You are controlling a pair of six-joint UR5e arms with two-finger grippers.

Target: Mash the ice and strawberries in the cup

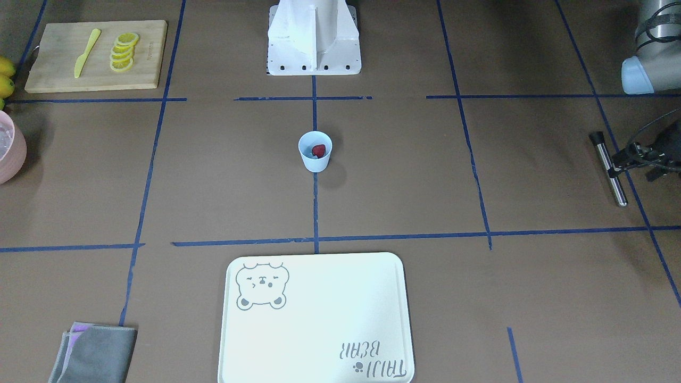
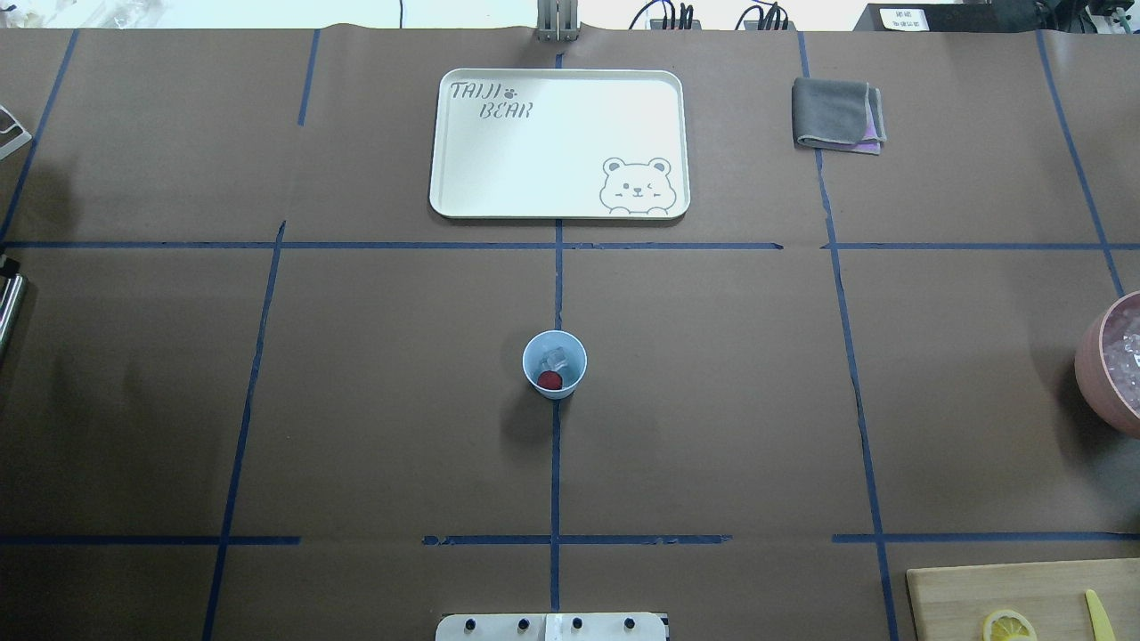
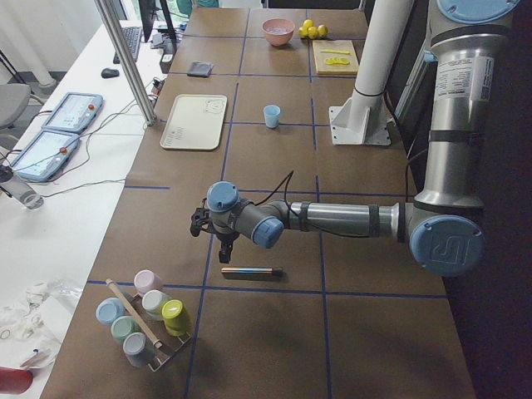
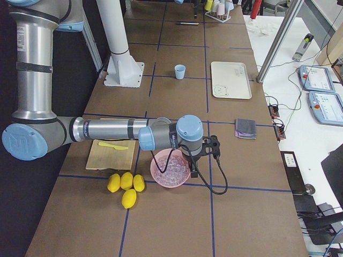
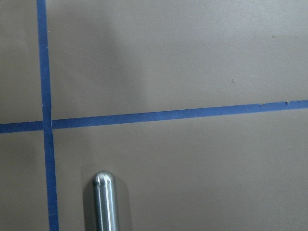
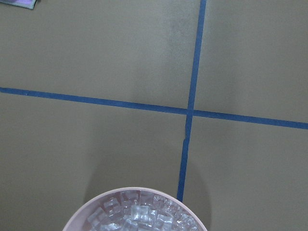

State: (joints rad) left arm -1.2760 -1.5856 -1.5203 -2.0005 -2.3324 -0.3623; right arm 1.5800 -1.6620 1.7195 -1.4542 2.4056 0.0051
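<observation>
Exterior left view, nearest first: in the lower middle of the frame the steel muddler point(image 3: 252, 271) is lying flat on the desk point(image 3: 274, 174), and nothing is gripping it. The left hand point(image 3: 223, 248) is hanging close over it. Its fingers are spread wide. The left wrist camera is showing only the rod's rounded tip at its bottom edge and no fingers.

Farther back, in the upper middle of the frame, the cup point(image 3: 272, 115) is standing upright and alone, well apart from both arms. In the overhead exterior view it is holding the strawberry point(image 2: 550, 380) at the lower side of its mouth and a few lumps of ice point(image 2: 556, 359) above it. Both are looking whole.

Farthest, at the top of the frame, the pink bowl point(image 3: 278, 37) is sitting full of spare ice. In the exterior right view the right hand point(image 4: 213, 145) is hovering just beside it, and its state is unreadable.

So the loading is looking done, while the mashing is not yet begun. What is waiting, as I judge it, is picking up the muddler, carrying it to the cup, and pressing down on the fruit and ice, probably with the cup being steadied.
</observation>
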